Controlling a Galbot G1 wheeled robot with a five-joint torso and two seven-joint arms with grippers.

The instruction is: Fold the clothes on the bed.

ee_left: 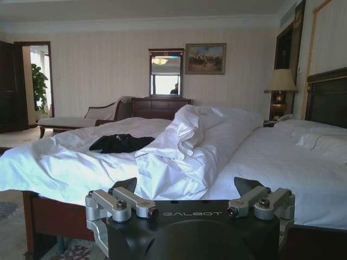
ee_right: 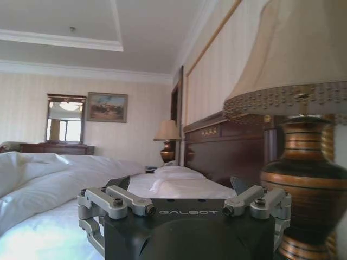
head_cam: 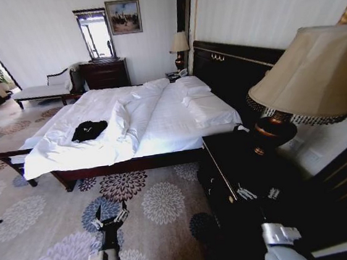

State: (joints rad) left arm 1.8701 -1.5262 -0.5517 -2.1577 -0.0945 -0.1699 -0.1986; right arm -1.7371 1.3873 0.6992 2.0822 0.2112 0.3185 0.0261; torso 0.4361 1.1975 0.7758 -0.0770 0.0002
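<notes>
Still well apart from the work: standing on the patterned carpet [head_cam: 40, 224] beside the long side of the bed [head_cam: 179, 126], with a dark nightstand [head_cam: 234, 173] and a big table lamp [head_cam: 307, 75] crowding the right side. Left gripper [head_cam: 110, 218] held low over the carpet, fingers spread wide, gripping nothing; right gripper [ee_right: 181, 187] held up close beside the lamp's base, likewise wide and empty. Step in hand, by judgement: closing in on the garment, not yet handling it. Best done by steering toward the foot-end half of the bed, away from the nightstand, keeping the right arm clear of the lamp (easy to knock), and squaring up so both arms can reach across the mattress edge. Black T-shirt [head_cam: 89, 131] lying crumpled in 1 small dark heap on the white sheet, toward the near edge and the foot end, just beside a bunched ridge of white duvet [ee_left: 184, 151] running down the middle. Lettering barely legible as a pale fleck; sleeves and hem not distinguishable. Soft and limp by the look of it, so likely needing spreading flat before any fold, with care not to pinch the sheet beneath.
</notes>
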